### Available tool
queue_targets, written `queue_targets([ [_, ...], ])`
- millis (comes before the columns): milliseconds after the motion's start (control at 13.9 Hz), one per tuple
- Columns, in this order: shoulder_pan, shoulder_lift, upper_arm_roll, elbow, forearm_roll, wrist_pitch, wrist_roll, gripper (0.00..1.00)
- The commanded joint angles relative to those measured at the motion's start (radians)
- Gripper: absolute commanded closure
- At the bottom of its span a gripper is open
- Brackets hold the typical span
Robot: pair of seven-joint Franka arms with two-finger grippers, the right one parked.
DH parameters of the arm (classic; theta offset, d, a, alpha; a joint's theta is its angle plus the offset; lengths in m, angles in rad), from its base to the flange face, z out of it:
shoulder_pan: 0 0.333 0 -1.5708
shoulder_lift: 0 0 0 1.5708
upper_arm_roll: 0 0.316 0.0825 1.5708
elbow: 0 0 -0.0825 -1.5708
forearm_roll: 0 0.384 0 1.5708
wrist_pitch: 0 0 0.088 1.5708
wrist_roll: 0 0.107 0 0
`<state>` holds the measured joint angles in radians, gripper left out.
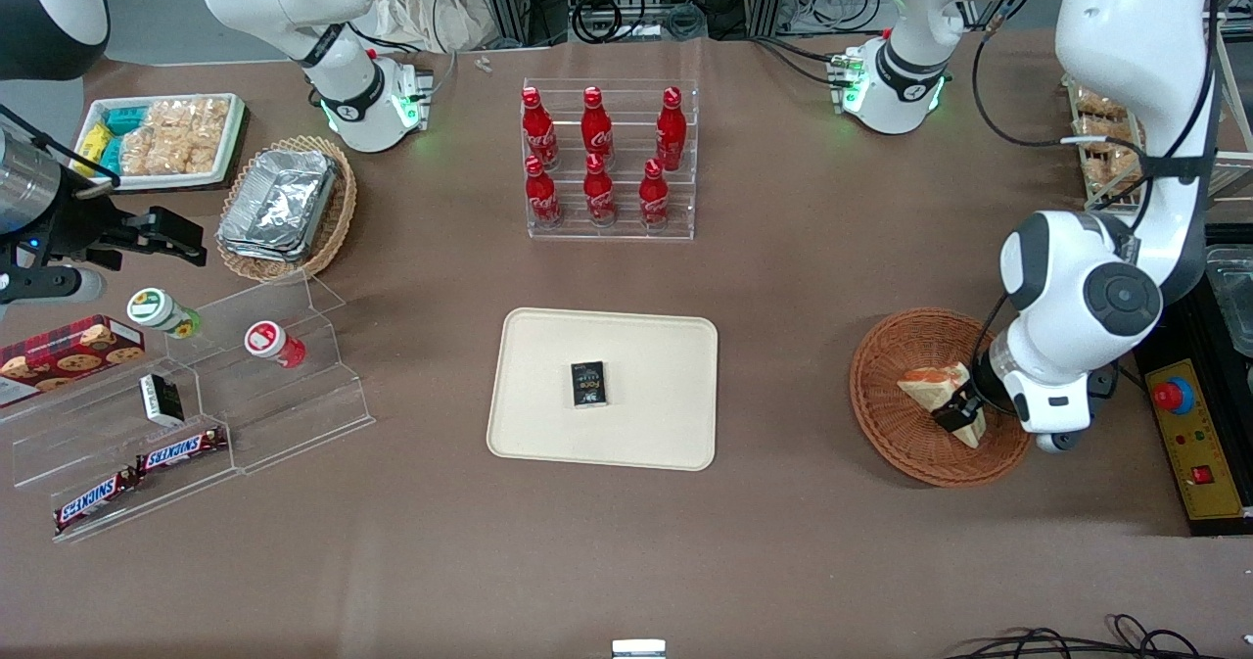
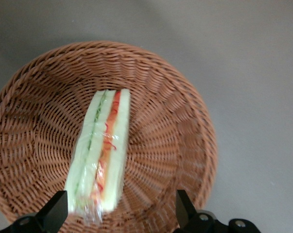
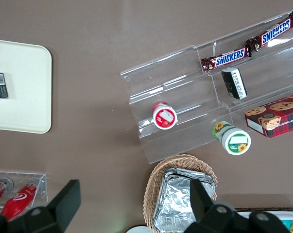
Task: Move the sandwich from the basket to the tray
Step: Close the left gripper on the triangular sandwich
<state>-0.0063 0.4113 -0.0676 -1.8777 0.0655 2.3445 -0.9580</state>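
One sandwich [image 2: 100, 153] in basket [image 2: 185, 145], open pincer [image 2: 119, 208] over it — fingertips in view

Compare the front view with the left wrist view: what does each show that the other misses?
Of the two, only the front view shows the tray with a small dark packet on it. Only the wrist view shows the sandwich's filling edge and the open gripper straddling it. Both show the sandwich lying in the basket.
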Motion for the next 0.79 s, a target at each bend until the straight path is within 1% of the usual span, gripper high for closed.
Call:
queue_targets([
  [0,0.002,0.015,-0.001,-0.011,0.016,0.029,-0.041,0.00],
  [433,0.002,0.046,0.000,-0.021,0.017,0.039,-0.041,0.00],
  [722,0.000,0.074,0.000,-0.020,0.034,0.070,-0.039,0.00],
])
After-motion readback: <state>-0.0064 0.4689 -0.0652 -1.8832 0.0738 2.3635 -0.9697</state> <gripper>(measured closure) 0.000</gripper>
